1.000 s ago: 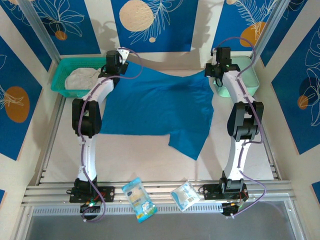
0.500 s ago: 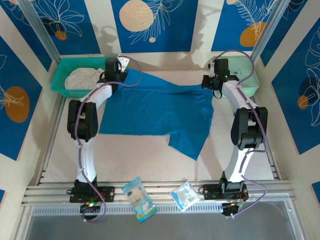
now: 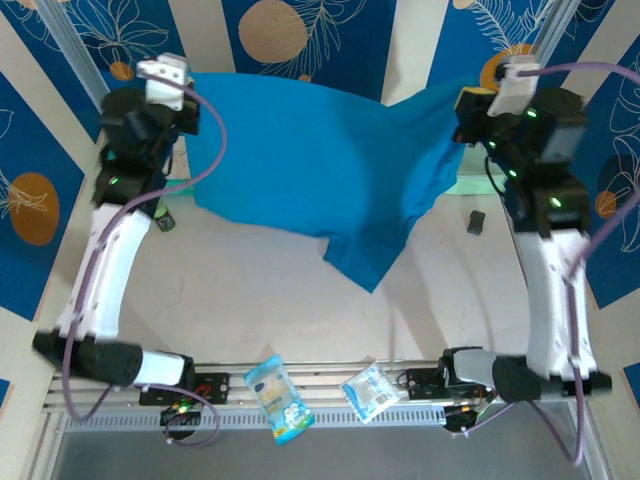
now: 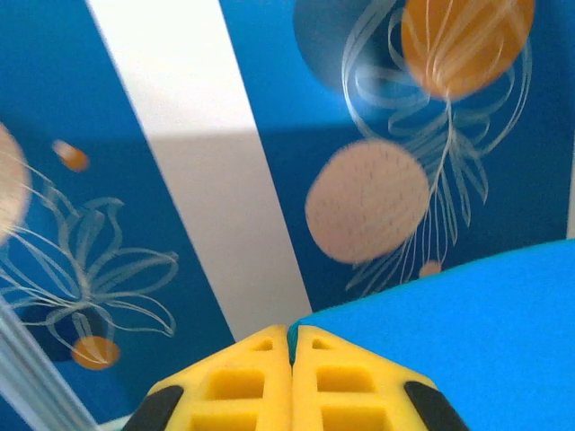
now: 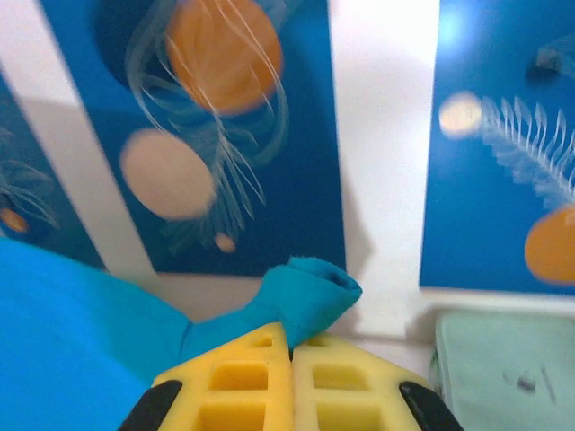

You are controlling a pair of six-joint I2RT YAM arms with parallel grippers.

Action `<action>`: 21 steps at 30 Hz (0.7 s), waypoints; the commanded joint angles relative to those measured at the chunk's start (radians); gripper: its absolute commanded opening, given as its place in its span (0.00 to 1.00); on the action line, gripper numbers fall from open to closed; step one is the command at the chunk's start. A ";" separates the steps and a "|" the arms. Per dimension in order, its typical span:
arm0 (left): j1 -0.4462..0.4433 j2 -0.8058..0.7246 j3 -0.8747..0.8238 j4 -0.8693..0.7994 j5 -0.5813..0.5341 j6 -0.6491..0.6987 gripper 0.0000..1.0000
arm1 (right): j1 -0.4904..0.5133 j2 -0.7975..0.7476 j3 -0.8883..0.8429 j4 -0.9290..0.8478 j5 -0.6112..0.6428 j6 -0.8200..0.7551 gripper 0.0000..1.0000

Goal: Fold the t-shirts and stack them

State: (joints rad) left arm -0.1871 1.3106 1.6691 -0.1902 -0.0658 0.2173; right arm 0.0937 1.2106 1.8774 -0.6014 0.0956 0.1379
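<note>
The teal-blue t-shirt [image 3: 310,150] was found lifted off the table [image 3: 250,300], hung as a sheet between the two raised arms at the far side. The left gripper [image 4: 290,337] was clamped shut on one upper corner, with the cloth running off to its right. The right gripper [image 5: 289,334] was likewise shut on a bunched tuft at the opposite upper corner, with the cloth falling away to its left. The garment's long axis ran side to side, gripper to gripper, and the top edge sagged a little between them. The body hung toward the near side, its lowest corner right of centre and low over the table; contact there could not be told. Neither arm was nearer, as each held an end. In my judgement, laying it flat calls for both arms to descend together with that edge taut.
</note>
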 commanded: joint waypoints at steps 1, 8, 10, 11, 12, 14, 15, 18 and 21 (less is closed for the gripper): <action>0.000 -0.136 0.002 -0.149 0.012 -0.025 0.00 | 0.037 -0.054 0.145 -0.170 -0.034 -0.016 0.00; -0.001 -0.385 0.078 -0.286 0.003 -0.056 0.00 | 0.066 -0.020 0.642 -0.393 -0.109 0.029 0.00; -0.001 -0.423 0.109 -0.311 -0.010 -0.055 0.00 | 0.058 0.009 0.771 -0.433 -0.123 0.046 0.00; -0.001 -0.439 0.127 -0.322 -0.021 -0.048 0.00 | 0.049 0.012 0.812 -0.439 -0.126 0.055 0.00; 0.000 -0.449 0.149 -0.338 -0.031 -0.042 0.00 | 0.040 0.006 0.825 -0.431 -0.131 0.063 0.00; -0.001 -0.458 0.188 -0.364 -0.049 -0.025 0.00 | 0.024 -0.018 0.812 -0.408 -0.137 0.073 0.00; 0.000 -0.461 0.207 -0.377 -0.054 -0.016 0.00 | 0.017 -0.029 0.806 -0.400 -0.137 0.076 0.00; -0.001 -0.458 0.248 -0.405 -0.066 0.004 0.00 | 0.004 -0.043 0.805 -0.397 -0.123 0.075 0.00; 0.000 -0.449 0.268 -0.418 -0.072 0.015 0.00 | 0.001 -0.042 0.805 -0.397 -0.099 0.062 0.00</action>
State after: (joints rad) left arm -0.1871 0.8413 1.9171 -0.5682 -0.0982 0.2005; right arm 0.1013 1.1622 2.6820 -0.9997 -0.0345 0.1921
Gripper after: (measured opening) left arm 0.061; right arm 0.042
